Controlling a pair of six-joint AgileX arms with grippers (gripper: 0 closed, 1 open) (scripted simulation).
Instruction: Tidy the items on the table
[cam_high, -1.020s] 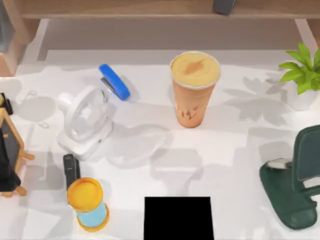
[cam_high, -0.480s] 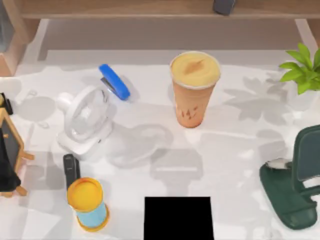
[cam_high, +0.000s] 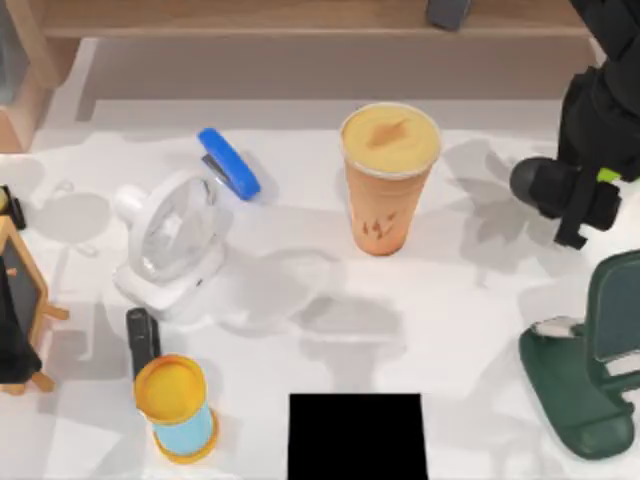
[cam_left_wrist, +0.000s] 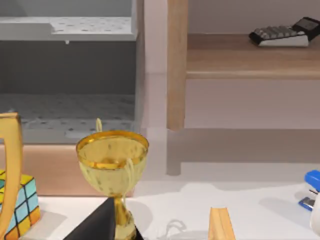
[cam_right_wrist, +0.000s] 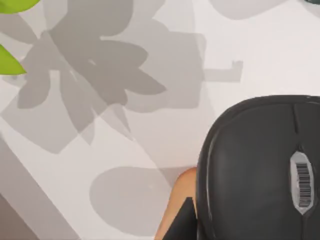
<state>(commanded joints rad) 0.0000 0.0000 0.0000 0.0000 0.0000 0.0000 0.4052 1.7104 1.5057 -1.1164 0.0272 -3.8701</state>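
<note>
A tall orange drink cup (cam_high: 388, 175) with a yellow-orange lid stands upright at the middle of the white table (cam_high: 470, 320). To its right, my right gripper (cam_high: 572, 200) reaches in from the top right corner, shut on a dark grey computer mouse (cam_high: 538, 185) held above the tabletop. The right wrist view has that mouse (cam_right_wrist: 260, 170) close up, with a bit of the orange cup (cam_right_wrist: 177, 210) beyond it. A dark flat slab (cam_high: 142, 340) lies at the bottom middle, and a white desk fan (cam_high: 172, 240) stands at the left.
A blue stapler (cam_high: 228, 162) lies behind the fan and an orange-capped blue cylinder (cam_high: 175, 408) stands in front. A green phone stand (cam_high: 585, 380) is at the right edge, a small easel (cam_high: 20, 300) at the left. The left wrist view has a gold trophy (cam_left_wrist: 112, 165) and a colour cube (cam_left_wrist: 20, 200).
My right arm has come into the top view from the top right, carrying the mouse, and now covers the potted plant. Its shadow has shifted on the table. Nothing on the table has moved.
</note>
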